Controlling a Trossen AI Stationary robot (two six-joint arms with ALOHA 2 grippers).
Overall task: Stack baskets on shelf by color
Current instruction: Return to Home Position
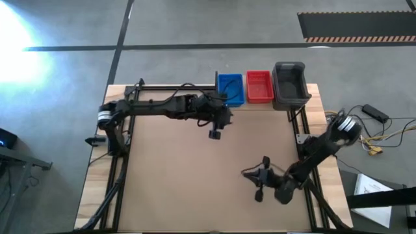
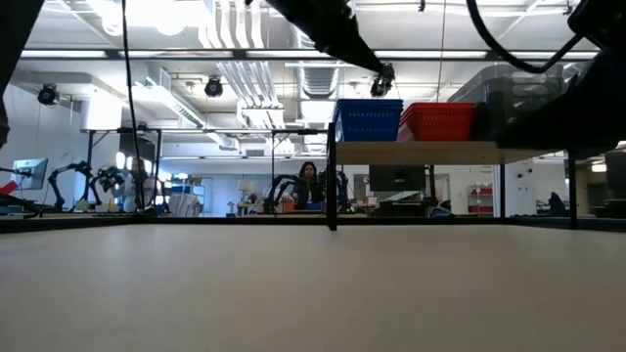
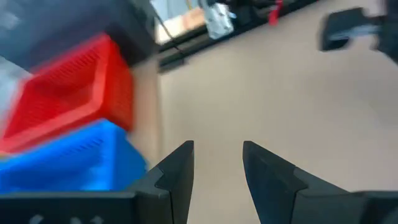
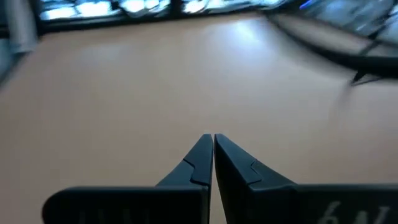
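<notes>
Brown surface [image 1: 195,175] up front. Beyond it, in the low view, a big lab w/ ceiling lights, other rigs and a person [image 2: 309,182] seated far off. The shelf [image 2: 430,153] stands at the surface's 1 o'clock edge, raised on black posts. It carries the baskets in a row, sorted by colour: blue basket [image 1: 230,89], red basket [image 1: 259,86] just beside it at its 3 o'clock, then the grey basket [image 1: 290,85], bigger & deeper. How many are nested in each pile, can't tell. Side by side like that prob. gives each colour its own spot and keeps the piles steady.

The left gripper [image 3: 217,152] hangs over the surface just at 7 o'clock of the blue basket, fingers released, nothing between them. It looks clear of the pile, so free to head home. The right gripper [image 4: 213,152] waits near 5 o'clock of the surface, fingers clenched on nothing, tucked low and out of the way.

Writing: no brand or label legible on baskets or shelf. Some white print shows on the right gripper's body, cut off, unreadable.
</notes>
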